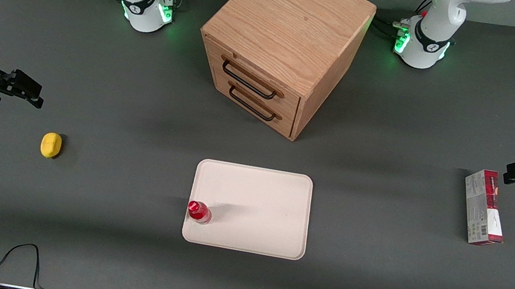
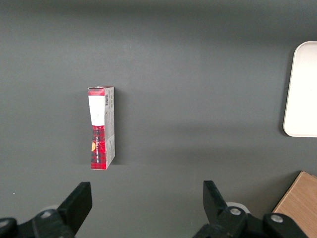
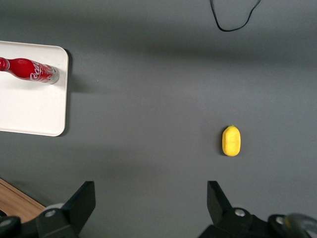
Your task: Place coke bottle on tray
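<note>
The coke bottle [image 1: 199, 212] is a small glossy red bottle standing upright on the cream-white tray [image 1: 259, 201], close to the tray's edge toward the working arm's end and its near corner. The right wrist view shows the coke bottle [image 3: 30, 71] with white lettering on the tray [image 3: 29, 106]. My gripper [image 1: 28, 90] hangs high at the working arm's end of the table, well away from the tray. It is open with nothing between its fingers, and bare grey table lies under the gripper [image 3: 148, 198].
A yellow lemon [image 1: 50, 145] lies on the table between my gripper and the tray. A wooden two-drawer cabinet [image 1: 283, 45] stands farther from the camera than the tray. A red-and-grey carton [image 1: 484, 207] lies toward the parked arm's end. A black cable [image 1: 14, 261] loops near the front edge.
</note>
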`<move>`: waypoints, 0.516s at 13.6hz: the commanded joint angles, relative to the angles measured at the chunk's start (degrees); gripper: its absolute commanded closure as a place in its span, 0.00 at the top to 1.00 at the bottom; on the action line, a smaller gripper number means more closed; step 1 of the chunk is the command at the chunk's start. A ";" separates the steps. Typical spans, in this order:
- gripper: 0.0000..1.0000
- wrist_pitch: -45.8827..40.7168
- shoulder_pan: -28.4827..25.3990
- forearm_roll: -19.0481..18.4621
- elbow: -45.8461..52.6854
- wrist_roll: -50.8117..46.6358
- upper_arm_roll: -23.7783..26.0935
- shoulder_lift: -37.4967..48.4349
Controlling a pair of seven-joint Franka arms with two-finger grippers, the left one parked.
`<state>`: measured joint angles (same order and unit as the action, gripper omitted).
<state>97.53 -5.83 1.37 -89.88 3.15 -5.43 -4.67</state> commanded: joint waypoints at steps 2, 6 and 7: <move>1.00 -1.46 0.03 -1.64 0.58 -0.51 -0.10 0.63; 1.00 -1.55 -0.24 -1.64 0.58 -0.78 -0.98 0.45; 1.00 -1.55 -0.15 -1.64 0.58 -0.78 -0.98 0.45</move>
<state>96.77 -5.80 0.70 -89.78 3.06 -6.27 -4.59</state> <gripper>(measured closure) 0.000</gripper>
